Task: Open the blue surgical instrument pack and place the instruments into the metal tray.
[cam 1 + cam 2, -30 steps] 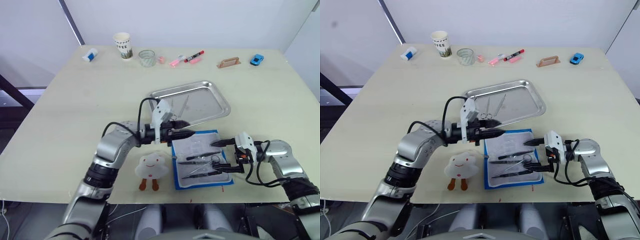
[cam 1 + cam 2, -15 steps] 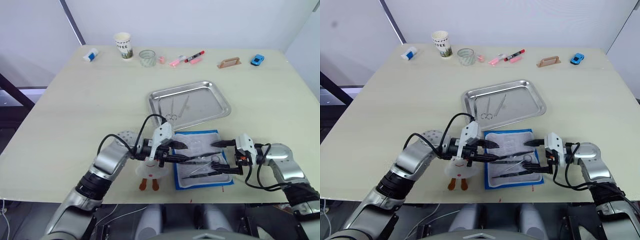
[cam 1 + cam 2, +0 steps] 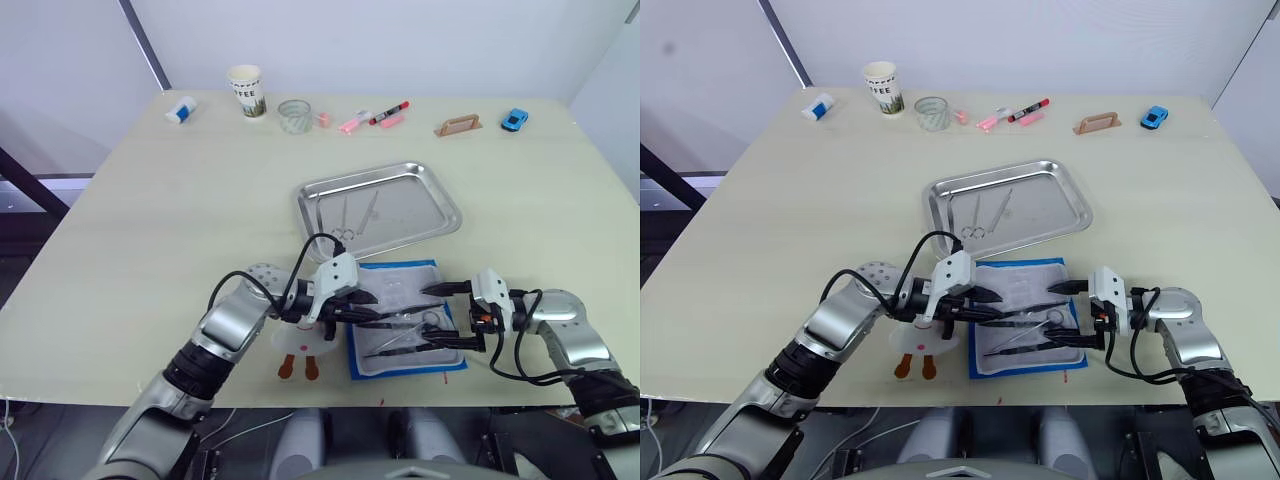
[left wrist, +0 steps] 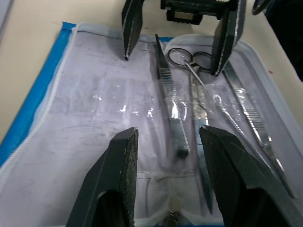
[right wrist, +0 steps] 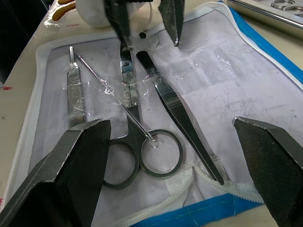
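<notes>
The blue surgical instrument pack [image 3: 405,318] lies open near the table's front edge, its clear lining up. Inside it lie several instruments: forceps [image 4: 170,113], ring-handled scissors [image 5: 142,151] and a flat handle [image 5: 73,94]. My left gripper [image 3: 372,308] is open and low over the pack's left side, its fingers [image 4: 123,179] on either side of the forceps' tip. My right gripper [image 3: 430,312] stands wide open at the pack's right side, around the scissor rings. Behind the pack, the metal tray [image 3: 410,205] holds three instruments [image 3: 345,215].
A white plush toy [image 3: 300,345] lies under my left wrist, beside the pack. Along the far edge stand a paper cup [image 3: 245,90], a glass [image 3: 293,116], markers [image 3: 375,117], a tan handle [image 3: 458,125] and a blue toy car [image 3: 513,120].
My left gripper has come back from the tray's front edge and down to the pack's left side. Three instruments now show in the tray. The right gripper has hardly moved.
</notes>
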### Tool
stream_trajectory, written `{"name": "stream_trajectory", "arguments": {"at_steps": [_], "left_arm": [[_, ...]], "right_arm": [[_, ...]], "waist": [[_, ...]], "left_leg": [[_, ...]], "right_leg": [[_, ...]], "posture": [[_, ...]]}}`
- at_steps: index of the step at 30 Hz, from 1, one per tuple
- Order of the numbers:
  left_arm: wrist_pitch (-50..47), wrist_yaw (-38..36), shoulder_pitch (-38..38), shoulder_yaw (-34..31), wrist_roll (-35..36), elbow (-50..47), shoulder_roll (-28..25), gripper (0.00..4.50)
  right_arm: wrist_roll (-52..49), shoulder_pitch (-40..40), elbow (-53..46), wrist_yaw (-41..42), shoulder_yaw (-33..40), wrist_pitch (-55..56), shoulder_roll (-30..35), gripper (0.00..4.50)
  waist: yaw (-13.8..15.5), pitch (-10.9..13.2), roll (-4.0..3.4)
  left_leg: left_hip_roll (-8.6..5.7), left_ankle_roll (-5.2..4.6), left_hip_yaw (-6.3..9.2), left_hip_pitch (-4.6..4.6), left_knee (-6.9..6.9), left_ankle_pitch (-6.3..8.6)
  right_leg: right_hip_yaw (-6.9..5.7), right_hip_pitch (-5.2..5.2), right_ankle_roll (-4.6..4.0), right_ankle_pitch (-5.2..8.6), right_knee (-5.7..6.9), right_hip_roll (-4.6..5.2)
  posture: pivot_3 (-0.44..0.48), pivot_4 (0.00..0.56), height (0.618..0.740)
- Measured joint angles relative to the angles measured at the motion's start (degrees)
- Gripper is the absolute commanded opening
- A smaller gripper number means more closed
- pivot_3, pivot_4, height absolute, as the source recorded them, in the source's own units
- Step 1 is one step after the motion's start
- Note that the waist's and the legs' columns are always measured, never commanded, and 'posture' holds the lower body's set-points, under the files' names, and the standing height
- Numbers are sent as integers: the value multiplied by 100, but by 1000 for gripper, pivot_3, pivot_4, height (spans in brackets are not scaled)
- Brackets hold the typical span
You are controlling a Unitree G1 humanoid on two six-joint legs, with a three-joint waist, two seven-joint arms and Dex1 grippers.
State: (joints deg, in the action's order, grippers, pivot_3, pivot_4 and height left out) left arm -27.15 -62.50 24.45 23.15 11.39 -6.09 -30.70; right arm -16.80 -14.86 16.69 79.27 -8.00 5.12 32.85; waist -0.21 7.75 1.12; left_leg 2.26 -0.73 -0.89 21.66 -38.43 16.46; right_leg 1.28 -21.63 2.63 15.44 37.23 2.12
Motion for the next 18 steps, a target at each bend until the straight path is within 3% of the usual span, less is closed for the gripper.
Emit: {"name": "stream_trajectory", "arguments": {"at_steps": [18], "left_arm": [[181,27,131,275,-459,97,191,1543]], "right_arm": [[-6,79,-93,-55,4,-14,4,4500]], "waist": [[8,-1,0]], "left_leg": [[0,0,0,-1,0,0]], "right_leg": [[1,1,0,0,1,-1]], "posture": [[0,150,740]]}}
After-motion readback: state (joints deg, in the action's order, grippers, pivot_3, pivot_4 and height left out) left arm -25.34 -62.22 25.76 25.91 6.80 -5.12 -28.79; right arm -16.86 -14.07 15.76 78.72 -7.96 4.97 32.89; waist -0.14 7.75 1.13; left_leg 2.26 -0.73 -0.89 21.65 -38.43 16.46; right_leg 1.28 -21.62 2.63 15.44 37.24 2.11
